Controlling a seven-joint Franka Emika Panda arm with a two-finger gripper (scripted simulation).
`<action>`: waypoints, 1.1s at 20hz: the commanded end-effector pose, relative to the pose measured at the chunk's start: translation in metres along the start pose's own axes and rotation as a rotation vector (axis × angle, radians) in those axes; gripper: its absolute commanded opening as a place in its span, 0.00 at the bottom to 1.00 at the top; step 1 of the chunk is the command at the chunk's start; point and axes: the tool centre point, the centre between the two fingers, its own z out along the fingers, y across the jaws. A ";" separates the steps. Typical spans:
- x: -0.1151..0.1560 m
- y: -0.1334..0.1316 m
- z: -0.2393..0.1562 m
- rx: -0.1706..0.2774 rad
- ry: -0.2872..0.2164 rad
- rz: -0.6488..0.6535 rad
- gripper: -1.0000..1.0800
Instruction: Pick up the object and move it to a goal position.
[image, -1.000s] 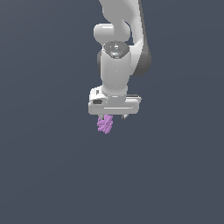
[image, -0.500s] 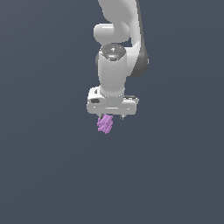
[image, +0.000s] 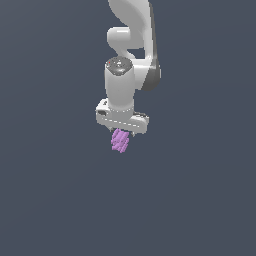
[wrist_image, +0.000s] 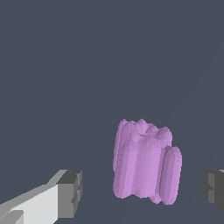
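Observation:
The object (image: 120, 141) is a small light-purple cluster of stubby rods, seen just under my gripper (image: 122, 132) in the exterior view. In the wrist view the object (wrist_image: 146, 168) stands between my two fingers, with a visible gap on each side, closer to one finger (wrist_image: 213, 191) than to the other finger (wrist_image: 70, 193). My gripper (wrist_image: 142, 194) is open and does not touch the object. The object's base is fully inside the wrist view.
The white-grey arm (image: 130, 55) rises above the gripper. Everything around is a plain dark grey surface (image: 200, 200) with no other objects or edges in view.
My hand has shifted toward the exterior view's left and now sits more squarely over the object. The object has stayed where it was.

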 end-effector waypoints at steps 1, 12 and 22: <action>-0.005 0.007 0.006 0.001 -0.005 0.056 0.96; -0.014 0.017 0.014 0.002 -0.013 0.143 0.96; -0.016 0.018 0.046 0.002 -0.013 0.147 0.96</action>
